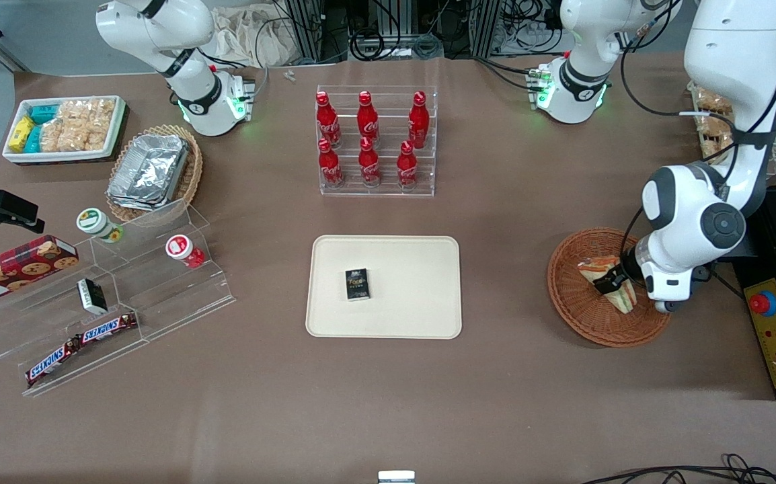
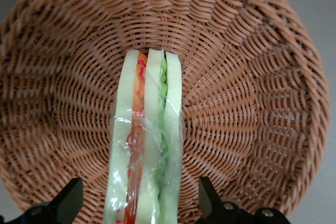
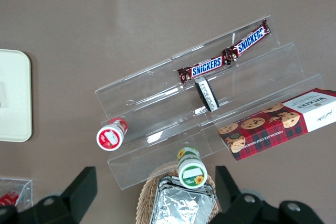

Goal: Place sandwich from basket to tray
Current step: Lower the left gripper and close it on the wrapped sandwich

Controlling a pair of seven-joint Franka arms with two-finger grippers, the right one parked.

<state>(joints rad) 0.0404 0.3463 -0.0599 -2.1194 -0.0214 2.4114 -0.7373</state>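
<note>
The sandwich (image 1: 593, 267), a wrapped wedge of pale bread with orange and green filling, stands on edge in the round reddish-brown wicker basket (image 1: 576, 312) toward the working arm's end of the table. My gripper (image 1: 613, 282) is above the basket, open, with one finger on each side of the sandwich. In the left wrist view the sandwich (image 2: 147, 129) runs between the two black fingertips (image 2: 206, 195), with a gap of basket (image 2: 252, 103) weave showing on both sides of it. The cream tray (image 1: 415, 316) lies at the table's middle, apart from the basket.
A small black box (image 1: 357, 284) lies on the tray. A clear rack of red cola bottles (image 1: 374, 141) stands farther from the front camera than the tray. A yellow control box with a red button (image 1: 774, 329) sits beside the basket. A clear tiered snack stand (image 1: 112, 296) is toward the parked arm's end.
</note>
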